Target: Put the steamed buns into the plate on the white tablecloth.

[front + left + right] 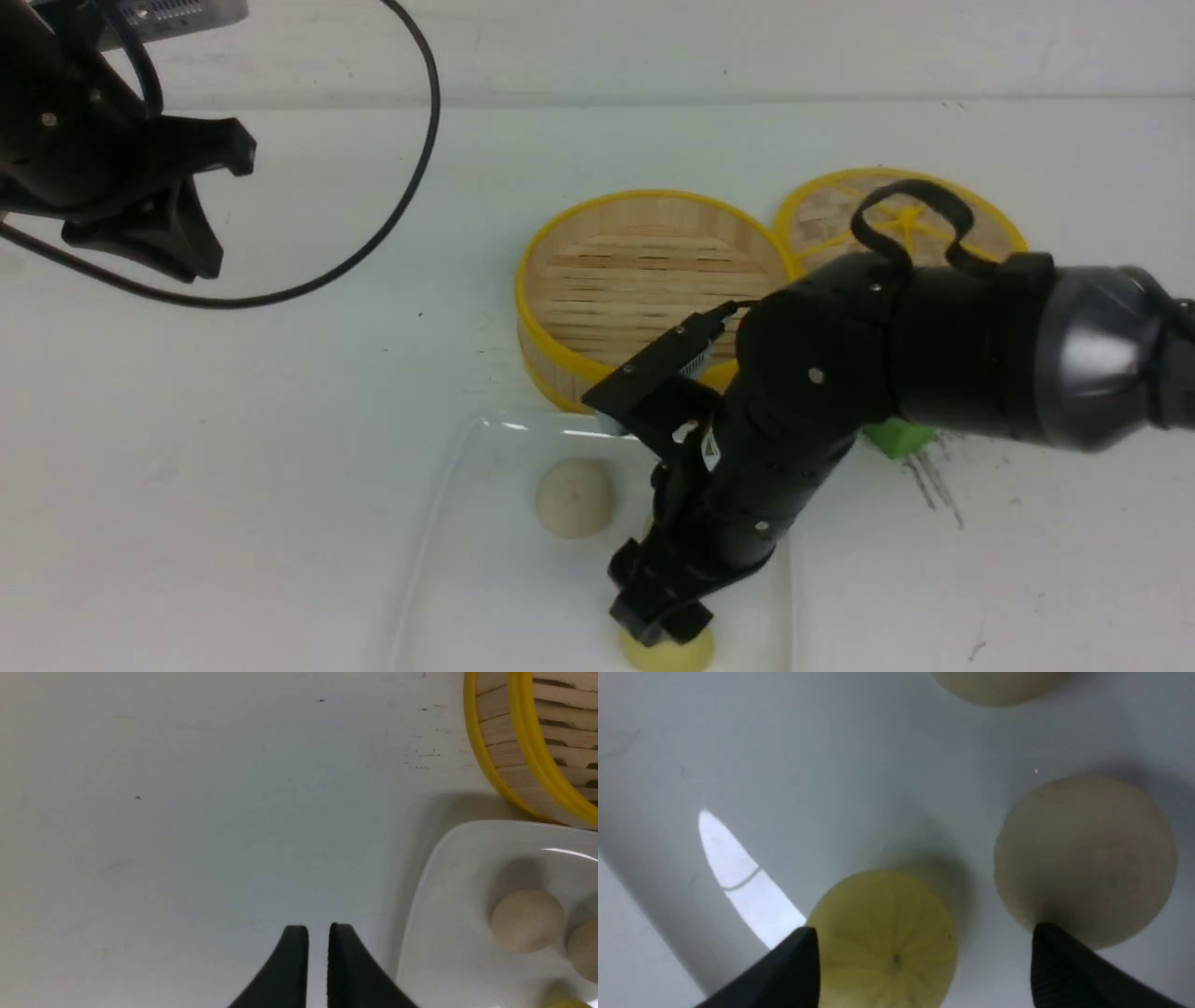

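Front view: a glossy, round-cornered white plate (pixel 504 579) holds smooth domed buns (pixel 575 497).

Left wrist view: the left gripper (pixel 318 927) is narrowly parted.

Right wrist view: the right gripper (pixel 925 938) stands wide around a yellow, creased bun (pixel 882 938).

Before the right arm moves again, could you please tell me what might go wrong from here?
The right hand stands open around the yellow bun, one finger close to a beige bun, so a sideways move might nudge either one. The right arm also passes over the steamer, and might knock it if it swings low.
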### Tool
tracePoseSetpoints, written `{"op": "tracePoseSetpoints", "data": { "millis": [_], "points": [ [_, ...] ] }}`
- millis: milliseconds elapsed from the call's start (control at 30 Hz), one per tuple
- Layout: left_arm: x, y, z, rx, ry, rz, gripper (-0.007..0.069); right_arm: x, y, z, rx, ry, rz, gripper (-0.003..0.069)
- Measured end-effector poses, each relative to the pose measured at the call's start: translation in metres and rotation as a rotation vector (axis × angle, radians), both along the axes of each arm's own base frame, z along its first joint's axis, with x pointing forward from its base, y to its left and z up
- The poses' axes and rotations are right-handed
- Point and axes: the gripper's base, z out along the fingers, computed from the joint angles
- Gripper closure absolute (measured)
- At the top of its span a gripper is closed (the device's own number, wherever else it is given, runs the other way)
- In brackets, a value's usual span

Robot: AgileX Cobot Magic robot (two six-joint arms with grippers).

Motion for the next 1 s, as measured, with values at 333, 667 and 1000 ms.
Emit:
{"op": "tracePoseSetpoints", "data": {
  "millis": [333,667,1000],
  "points": [
    [0.000,-0.003,0.001,-0.030,0.000,-0.001,0.0517,-0.009,-0.033,0.108,-0.105,-0.159,-0.024,0.0342],
    [0.000,-0.001,0.000,-0.029,0.010,0.043,0.0502,-0.076,-0.137,0.185,-0.058,-0.431,-0.348,0.0673],
    [0.000,0.000,0.000,-0.021,0.011,0.052,0.0495,-0.182,-0.219,0.130,0.623,-0.638,-0.367,0.0673]
  ]
}}
